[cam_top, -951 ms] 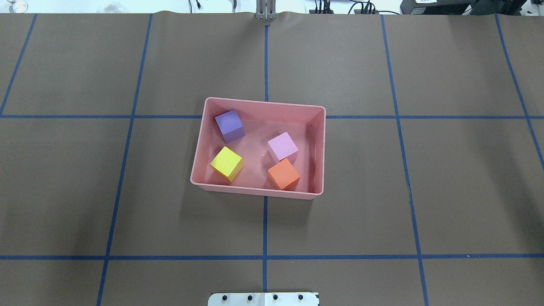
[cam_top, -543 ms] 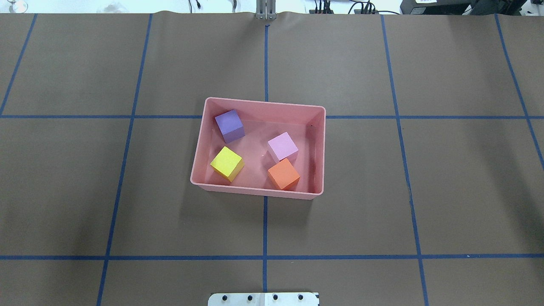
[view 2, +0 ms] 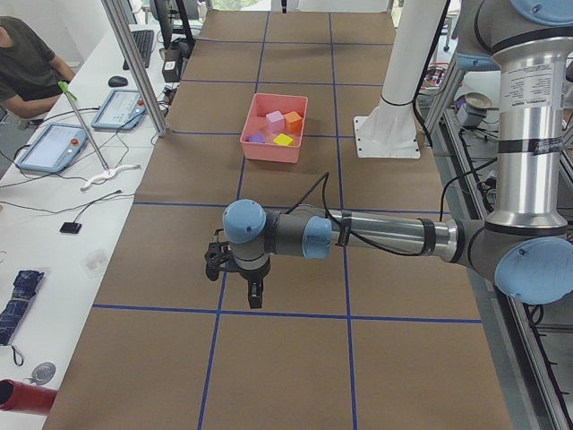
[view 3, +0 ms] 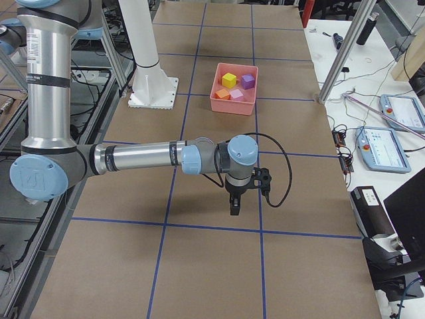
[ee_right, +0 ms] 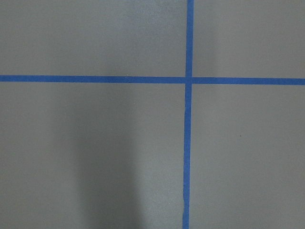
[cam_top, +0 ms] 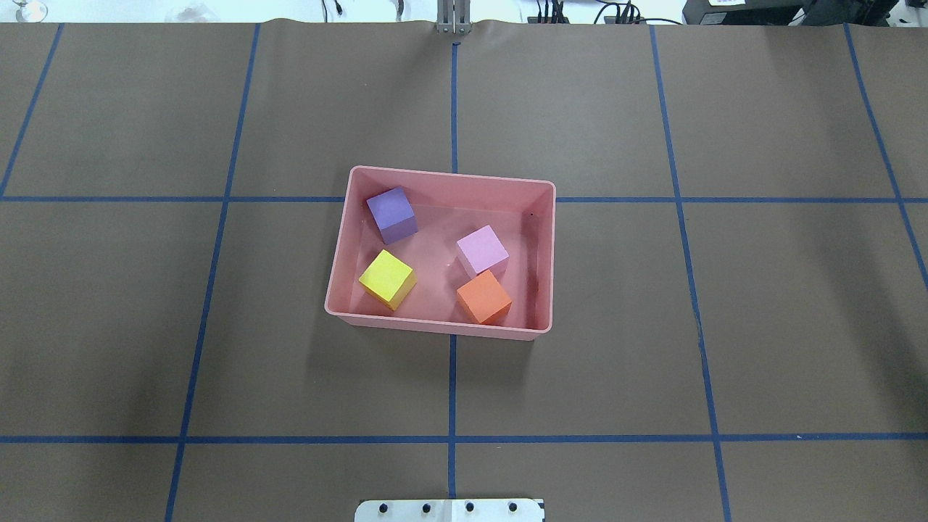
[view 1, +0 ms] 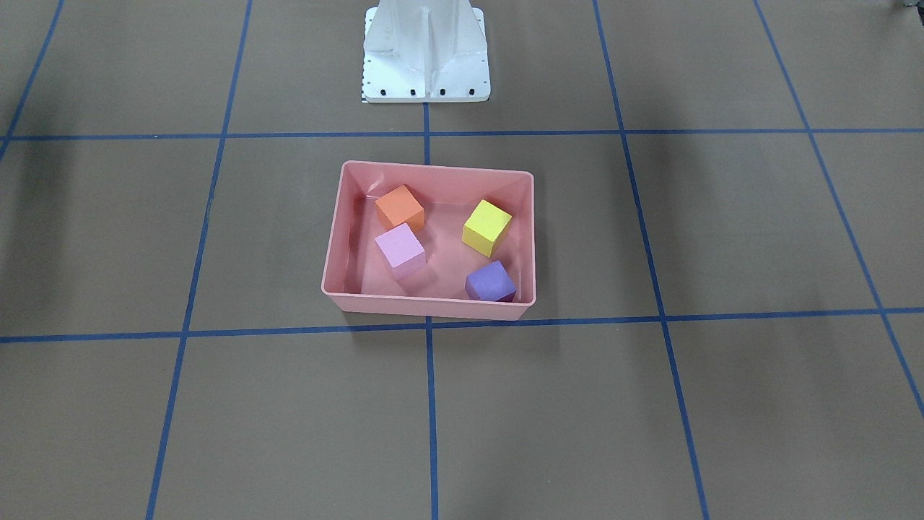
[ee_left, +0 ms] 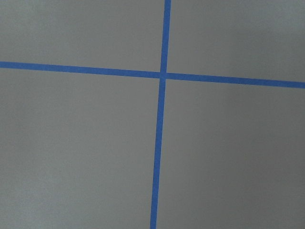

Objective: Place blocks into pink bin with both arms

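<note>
Blocks: all four are sitting inside the pink bin [cam_top: 344, 246], so by my judgement you are looking at a finished task.
Purple block [cam_top: 391, 214]: it is resting close to the bin's far-left corner in the overhead view.
Yellow block [cam_top: 386, 278]: it is lying on the same side but nearer the robot, apart from the purple one.
Lilac block [cam_top: 482, 249] and orange block [cam_top: 483, 296]: they are sitting corner to corner in the right half, either touching or only just apart.
Risk: nothing visible is anchoring the bin. If you are sending an arm back in, a low pass could be catching the thin rim, dragging or tipping the bin and spilling the cubes. Any re-grasp of the orange block would likely be nudging its lilac neighbour.
Pink bin: it is lying flat mid-bench over a tape crossing. It is holding only the four blocks, each on the floor, none stacked and none leaning over the rim.
Left claw [view 2: 254, 297]: it is hanging high and pointing down, well apart from the bin. Only the side view is showing it, so I cannot tell whether it is parted or closed.
Right claw [view 3: 235, 205]: it is mirroring that pose toward the other end, and again I cannot tell its state.
Wrist cameras: both are showing you only brown cover and blue tape [ee_left: 159, 143].
Bench [cam_top: 652, 326]: it is carrying the taped grid, with the white pedestal [view 1: 426, 50] standing at the robot's edge.
</note>
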Motion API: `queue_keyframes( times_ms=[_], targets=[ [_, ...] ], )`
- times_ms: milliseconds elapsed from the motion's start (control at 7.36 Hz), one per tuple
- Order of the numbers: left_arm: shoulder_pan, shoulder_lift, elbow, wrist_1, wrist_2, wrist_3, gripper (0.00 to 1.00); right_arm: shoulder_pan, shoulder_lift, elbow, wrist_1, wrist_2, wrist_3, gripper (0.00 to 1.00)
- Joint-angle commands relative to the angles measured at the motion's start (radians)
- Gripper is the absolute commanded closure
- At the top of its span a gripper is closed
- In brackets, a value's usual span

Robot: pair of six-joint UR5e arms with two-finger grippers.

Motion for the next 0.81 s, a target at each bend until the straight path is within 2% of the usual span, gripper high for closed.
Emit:
queue_keyframes(
  times_ms=[0, 679],
  targets=[
    [0.0, 0.0, 0.004, -0.004, -0.003, 0.001, 0.0, 0.0, 0.004, -0.013, 0.0, -0.006, -0.001, 0.0],
    [-0.002, 0.013, -0.004, -0.002, -0.011, -0.007, 0.0, 0.0, 0.005, -0.039, 0.0, -0.004, -0.003, 0.0]
  ],
)
